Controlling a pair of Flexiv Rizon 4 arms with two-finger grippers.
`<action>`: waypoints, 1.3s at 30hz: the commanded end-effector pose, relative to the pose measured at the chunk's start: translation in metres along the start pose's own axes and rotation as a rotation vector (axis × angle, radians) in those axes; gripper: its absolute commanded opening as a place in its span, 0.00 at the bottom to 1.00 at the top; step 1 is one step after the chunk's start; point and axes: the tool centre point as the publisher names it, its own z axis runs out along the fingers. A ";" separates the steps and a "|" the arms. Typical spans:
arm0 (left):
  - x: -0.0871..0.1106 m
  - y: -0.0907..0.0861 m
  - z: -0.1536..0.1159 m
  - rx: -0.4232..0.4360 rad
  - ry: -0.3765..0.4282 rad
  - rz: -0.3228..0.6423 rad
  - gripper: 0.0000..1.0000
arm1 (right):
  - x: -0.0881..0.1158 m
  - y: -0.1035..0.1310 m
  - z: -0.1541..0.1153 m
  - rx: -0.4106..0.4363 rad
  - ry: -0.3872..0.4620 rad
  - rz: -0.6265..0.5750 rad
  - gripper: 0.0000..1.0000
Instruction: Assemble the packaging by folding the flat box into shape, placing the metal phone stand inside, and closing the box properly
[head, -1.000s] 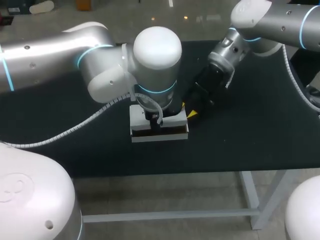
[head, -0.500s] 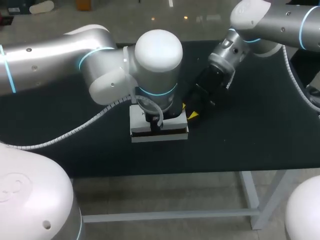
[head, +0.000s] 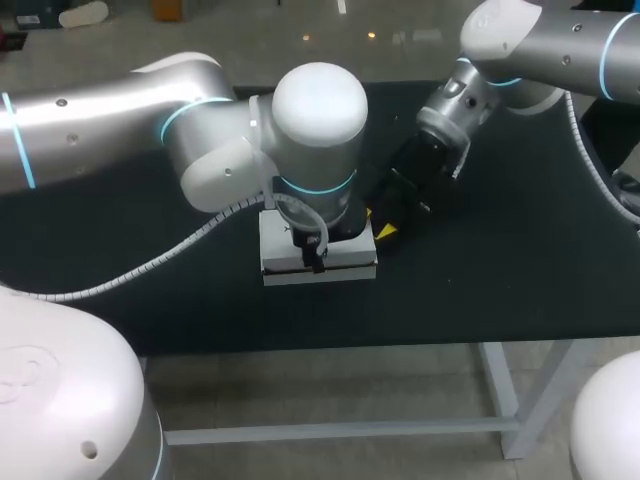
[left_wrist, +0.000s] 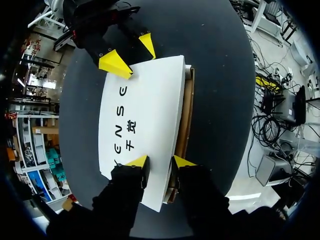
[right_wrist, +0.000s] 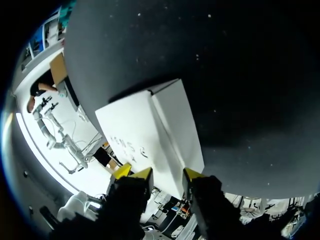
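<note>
The task is at its last step, closing the box. The white box (head: 345, 262) stands folded into shape near the middle of the dark desk (head: 480, 260), under the left arm's wrist. Its printed lid (left_wrist: 150, 100) lies nearly flat, but a brown cardboard strip (left_wrist: 186, 115) still shows along one long side, so the lid does not look fully seated there.

The left gripper (left_wrist: 160, 162) comes down on the near end of the lid with a narrow gap between its tips. One fingertip (left_wrist: 137, 162) rests on the white top and the other sits over the brown strip. It is released, pressing down on the lid and grasping nothing. The right gripper (right_wrist: 162, 174) is also released. Its yellow tips are set against the far end of the box, and it seems to brace the box against sliding.

The next move probably calls for a firm downward and inward push along the brown side, to tuck that edge in while the right arm holds the box steady.

The inside of the box is hidden by the lid. The metal phone stand shows nowhere on the desk, so it is likely already inside, though this cannot be confirmed.
</note>
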 end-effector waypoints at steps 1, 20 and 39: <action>0.001 -0.001 0.002 -0.001 -0.001 -0.001 0.35 | -0.001 -0.002 0.000 -0.006 0.003 -0.001 0.40; 0.005 0.000 0.003 0.011 0.007 -0.006 0.32 | 0.001 -0.013 -0.004 -0.029 0.006 -0.016 0.36; 0.005 -0.001 0.004 0.012 0.009 -0.002 0.33 | 0.001 -0.038 -0.007 -0.118 0.020 -0.115 0.00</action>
